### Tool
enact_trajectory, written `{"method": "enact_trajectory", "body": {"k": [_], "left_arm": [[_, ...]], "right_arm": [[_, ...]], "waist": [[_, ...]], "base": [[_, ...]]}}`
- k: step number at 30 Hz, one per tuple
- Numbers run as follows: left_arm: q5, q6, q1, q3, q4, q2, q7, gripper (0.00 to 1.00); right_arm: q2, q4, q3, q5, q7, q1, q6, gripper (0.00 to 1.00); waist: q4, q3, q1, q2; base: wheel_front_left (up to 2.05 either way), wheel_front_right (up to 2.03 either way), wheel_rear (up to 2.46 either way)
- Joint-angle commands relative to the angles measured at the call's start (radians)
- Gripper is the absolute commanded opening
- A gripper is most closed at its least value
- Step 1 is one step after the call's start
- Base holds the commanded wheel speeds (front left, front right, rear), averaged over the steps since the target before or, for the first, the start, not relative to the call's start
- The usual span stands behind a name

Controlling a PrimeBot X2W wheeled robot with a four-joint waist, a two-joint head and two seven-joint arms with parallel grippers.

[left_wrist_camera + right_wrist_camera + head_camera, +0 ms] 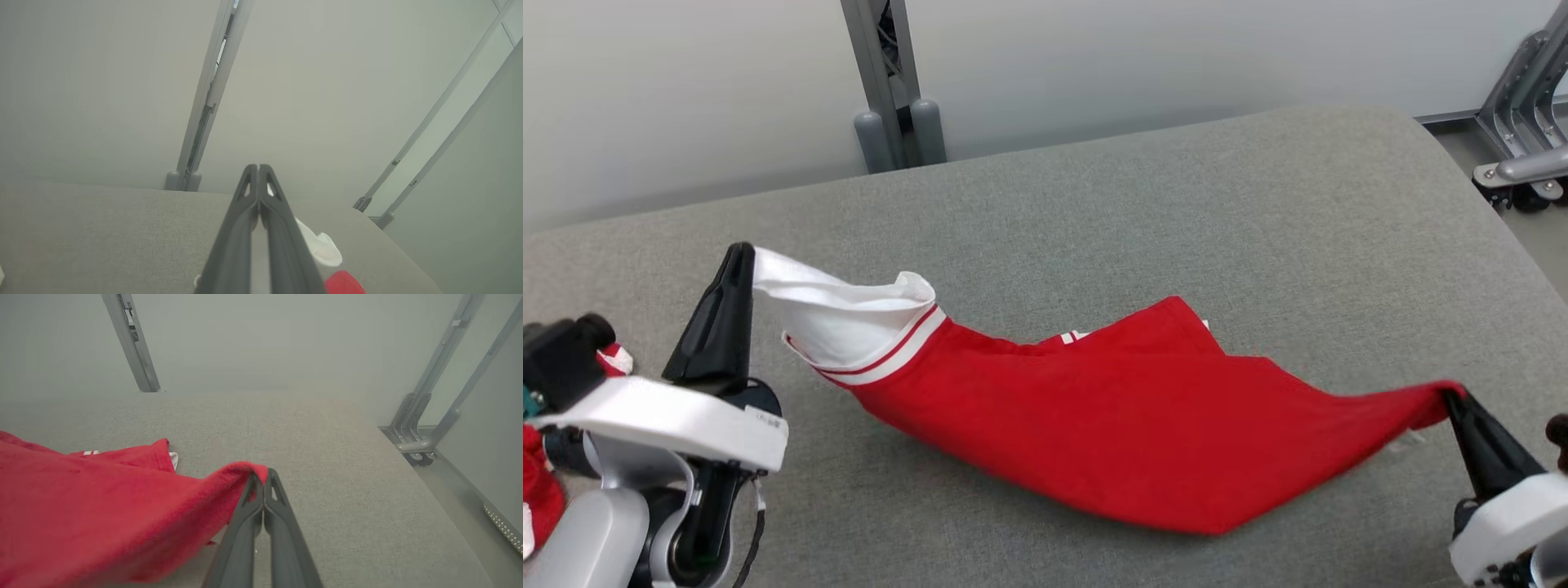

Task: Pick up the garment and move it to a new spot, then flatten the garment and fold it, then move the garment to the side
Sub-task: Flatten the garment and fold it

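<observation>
We see a grey fabric surface before a pale wall, one metal post at top centre, one wheeled metal stand at upper right. One red garment sags across the head view's middle, touching the surface, strung between two pincers: left pincer clenched on its white end, right pincer clenched on a red corner.

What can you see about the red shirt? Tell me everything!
The red shirt looks like soft cloth, red with a white end edged by red-and-white stripes. It is stretched between the left gripper, shut on its white end, and the right gripper, shut on a red corner. Its middle sags onto the grey surface.
</observation>
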Motion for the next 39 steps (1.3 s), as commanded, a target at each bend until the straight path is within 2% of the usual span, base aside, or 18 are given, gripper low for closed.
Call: {"method": "enact_trajectory", "body": {"k": [1, 5, 6, 7, 8, 12, 16, 19, 30, 39], "left_arm": [[0.012, 0.024, 0.049, 0.013, -0.041, 0.013, -0.010, 0.00], [0.021, 0.056, 0.111, 0.028, -0.092, 0.019, -0.028, 0.00], [0.018, 0.063, 0.127, 0.033, -0.102, 0.017, -0.031, 0.00], [0.022, 0.069, 0.141, 0.036, -0.109, 0.022, -0.034, 0.00], [0.029, 0.077, 0.151, 0.041, -0.116, 0.026, -0.039, 0.00], [0.055, 0.100, 0.178, 0.047, -0.128, 0.035, -0.051, 0.00], [0.080, 0.116, 0.181, 0.044, -0.123, 0.041, -0.064, 0.00], [0.089, 0.118, 0.177, 0.031, -0.118, 0.033, -0.066, 0.00], [0.101, 0.107, 0.146, -0.021, -0.100, -0.001, -0.068, 0.00], [0.100, 0.099, 0.125, -0.044, -0.096, -0.014, -0.066, 0.00]], "right_arm": [[-0.026, -0.015, 0.006, 0.035, 0.027, 0.040, 0.000, 0.00], [-0.033, -0.020, 0.023, 0.088, 0.091, 0.103, 0.000, 0.00], [-0.041, -0.019, 0.026, 0.099, 0.114, 0.116, 0.000, 0.27], [-0.047, -0.020, 0.025, 0.108, 0.135, 0.124, 0.000, 0.69], [-0.050, -0.021, 0.023, 0.113, 0.153, 0.130, 0.000, 1.00], [-0.052, -0.047, -0.036, 0.063, 0.195, 0.109, 0.000, 1.00], [-0.010, -0.064, -0.075, -0.014, 0.205, 0.024, 0.000, 1.00], [0.052, -0.028, -0.035, -0.010, 0.213, -0.075, 0.000, 1.00], [0.106, 0.398, 0.188, 0.051, 0.272, -0.498, 0.000, 1.00], [0.114, 0.711, 0.303, 0.039, 0.332, -0.714, 0.000, 1.00]], "waist": [[0.009, 0.031, 0.0000, 0.0000], [0.021, 0.051, 0.0000, 0.0000], [0.025, 0.055, 0.0000, 0.0000], [0.029, 0.059, 0.0000, 0.0000], [0.033, 0.061, 0.0000, 0.0000], [0.052, 0.065, 0.0000, 0.0000], [0.074, 0.068, 0.0000, 0.0000], [0.089, 0.074, 0.0000, 0.0000], [0.156, 0.102, 0.0000, 0.0000], [0.196, 0.142, 0.0000, 0.0000]], "base": [[0.00, 0.00, 0.00], [0.00, 0.00, 0.00], [0.00, 0.00, 0.00], [0.00, 0.00, 0.00], [0.00, 0.00, 0.00], [0.00, 0.00, 0.00], [0.00, 0.00, 0.00], [0.00, 0.00, 0.00], [0.00, 0.00, 0.00], [0.00, 0.00, 0.00]]}}
